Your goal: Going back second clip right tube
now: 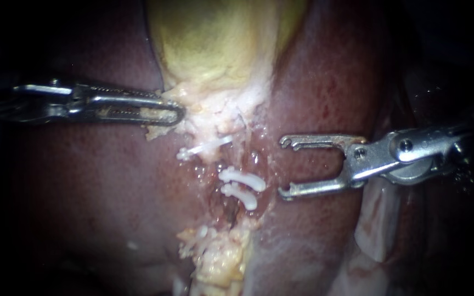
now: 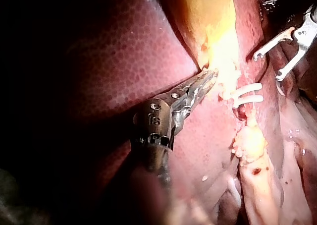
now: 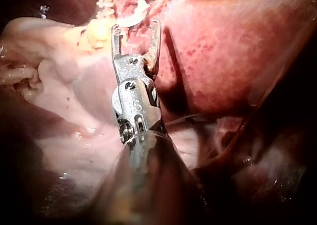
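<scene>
Clips: far clip point(image 1: 243, 180) and near clip point(image 1: 241, 197), both white, lie side by side at mid-field. They are parallel and close together; you cannot tell from here which is the second.
Tube: the clips sit across a wet, reddish trough. The tube itself is too buried to trace.
Right instrument point(image 1: 283, 167): jaws wide and empty, with hooked tips just right of the clips, not touching them. Judgement: nothing is loaded, so a straight pull to the right looks clear.
Left instrument point(image 1: 176, 112): jaws clamped on the pale lower edge of the gallbladder point(image 1: 215, 49), far-left of the clips. Judgement: your hold draws that tissue leftward to keep the clipped stretch open to view.
Third clip point(image 1: 207, 147): a thinner white strip, left of and farther than the pair, set at a slant and apart from them.
Textures: the clips are smooth, matt and blunt-ended. The gallbladder is yellow-green and slack. The liver point(image 1: 83, 186) is dark red, finely mottled and glistening.
Near side: lumpy yellow fat point(image 1: 220, 257), crumbly-looking, just near of the clips.
Caution: the tips are hooked, so keep them off the wet tissue beside them.
</scene>
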`<state>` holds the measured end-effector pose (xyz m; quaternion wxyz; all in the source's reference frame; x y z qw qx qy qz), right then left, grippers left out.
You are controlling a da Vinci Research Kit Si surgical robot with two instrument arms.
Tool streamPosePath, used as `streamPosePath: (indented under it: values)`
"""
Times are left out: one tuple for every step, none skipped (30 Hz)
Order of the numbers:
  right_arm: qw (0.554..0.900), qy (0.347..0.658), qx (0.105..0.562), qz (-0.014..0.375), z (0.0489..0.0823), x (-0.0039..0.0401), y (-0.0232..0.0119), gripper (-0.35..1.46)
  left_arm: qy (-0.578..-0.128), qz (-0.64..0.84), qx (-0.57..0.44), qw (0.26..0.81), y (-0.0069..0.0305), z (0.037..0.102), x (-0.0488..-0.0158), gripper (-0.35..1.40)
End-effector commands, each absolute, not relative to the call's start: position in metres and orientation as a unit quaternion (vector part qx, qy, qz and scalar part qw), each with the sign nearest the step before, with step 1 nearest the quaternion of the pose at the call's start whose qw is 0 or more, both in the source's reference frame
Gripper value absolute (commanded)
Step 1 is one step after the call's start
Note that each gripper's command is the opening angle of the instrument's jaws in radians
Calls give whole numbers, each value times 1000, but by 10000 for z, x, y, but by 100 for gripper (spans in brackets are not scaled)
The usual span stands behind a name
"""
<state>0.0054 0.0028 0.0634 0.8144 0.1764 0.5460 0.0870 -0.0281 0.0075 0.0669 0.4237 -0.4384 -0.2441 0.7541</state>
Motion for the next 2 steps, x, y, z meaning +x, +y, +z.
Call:
streamPosePath:
  values:
    - [814,546,176,87,634,54,28,50,-245,754,-439,423,75,669,-281,-35]
    - [814,546,176,87,634,54,28,50,-245,754,-439,423,75,669,-281,-35]
